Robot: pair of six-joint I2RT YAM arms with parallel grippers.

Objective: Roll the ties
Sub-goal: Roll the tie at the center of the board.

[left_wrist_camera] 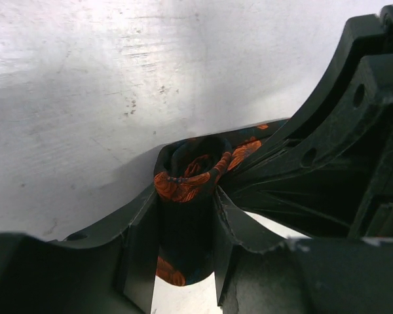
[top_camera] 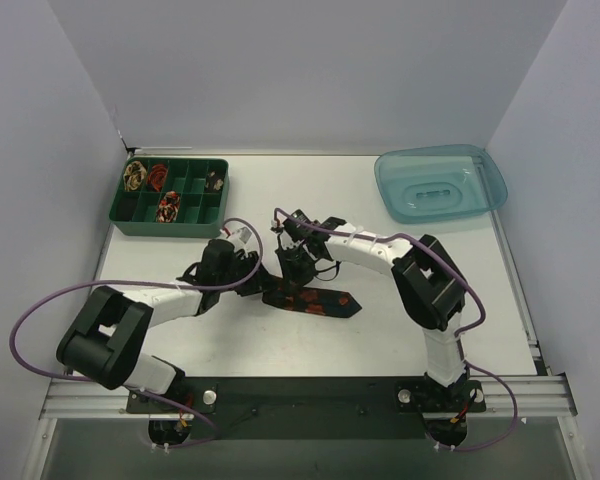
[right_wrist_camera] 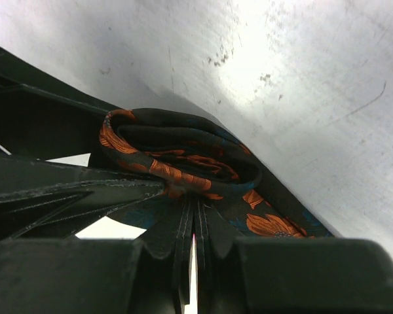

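A dark tie with orange flowers [top_camera: 322, 300] lies mid-table, its pointed end toward the right. Its left end is wound into a coil [left_wrist_camera: 190, 171]. In the left wrist view, my left gripper [left_wrist_camera: 187, 199] is shut around that coil, one finger against each side. My right gripper [right_wrist_camera: 194, 196] is shut, its tips pinching the coil's [right_wrist_camera: 183, 147] lower edge. From above, the left gripper [top_camera: 257, 273] and the right gripper [top_camera: 295, 268] meet over the coil and hide it. Small rolled ties [top_camera: 167, 207] sit in the green tray [top_camera: 170, 227].
The green compartment tray stands at the back left. A blue plastic tub [top_camera: 440, 185] sits at the back right. Purple cables [top_camera: 40, 310] loop beside both arms. White walls close off the table on three sides.
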